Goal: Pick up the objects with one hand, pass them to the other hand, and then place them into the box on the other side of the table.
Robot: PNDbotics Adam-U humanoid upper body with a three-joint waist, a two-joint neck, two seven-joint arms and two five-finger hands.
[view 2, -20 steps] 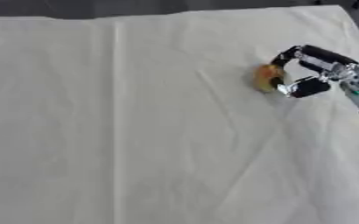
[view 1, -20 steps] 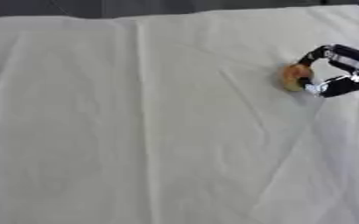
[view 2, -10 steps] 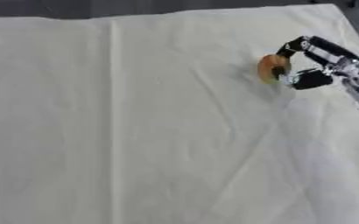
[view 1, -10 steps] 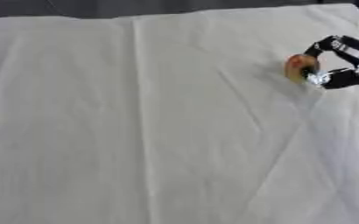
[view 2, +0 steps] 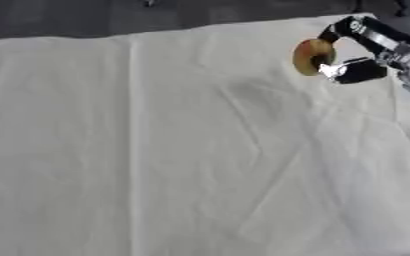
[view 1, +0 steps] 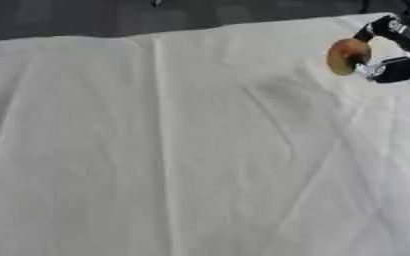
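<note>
A round orange-and-yellow object point(view 2: 312, 56) is pinched in the curled fingers of the right hand point(view 2: 359, 50) above the white cloth point(view 2: 200, 150); a handover is judged next.

I see my right hand point(view 2: 359, 52) near the far right corner of the table point(view 2: 182, 150), its fingers curled around a round orange-yellow fruit point(view 2: 310, 56). A creased white cloth point(view 2: 112, 100) covers the table, dark floor beyond its far edge.
</note>
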